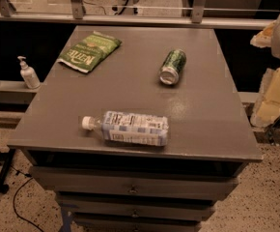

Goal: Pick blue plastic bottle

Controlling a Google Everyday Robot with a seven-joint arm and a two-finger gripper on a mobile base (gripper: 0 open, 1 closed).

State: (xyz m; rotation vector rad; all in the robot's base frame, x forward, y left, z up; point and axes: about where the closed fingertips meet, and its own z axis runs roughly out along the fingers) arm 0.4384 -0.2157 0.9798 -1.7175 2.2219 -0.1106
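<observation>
The blue plastic bottle [130, 127] lies on its side near the front edge of the grey cabinet top [130, 81]. It is clear, with a white cap pointing left and a pale blue-and-white label. My gripper [274, 76] shows as a pale, blurred shape at the right edge of the view, above the floor beside the cabinet. It is well to the right of the bottle and touches nothing on the top.
A green can [172, 66] lies on its side at the back right of the top. A green snack bag [89, 50] lies at the back left. A white pump dispenser [28, 73] stands on a ledge left of the cabinet. Drawers [133, 190] are below.
</observation>
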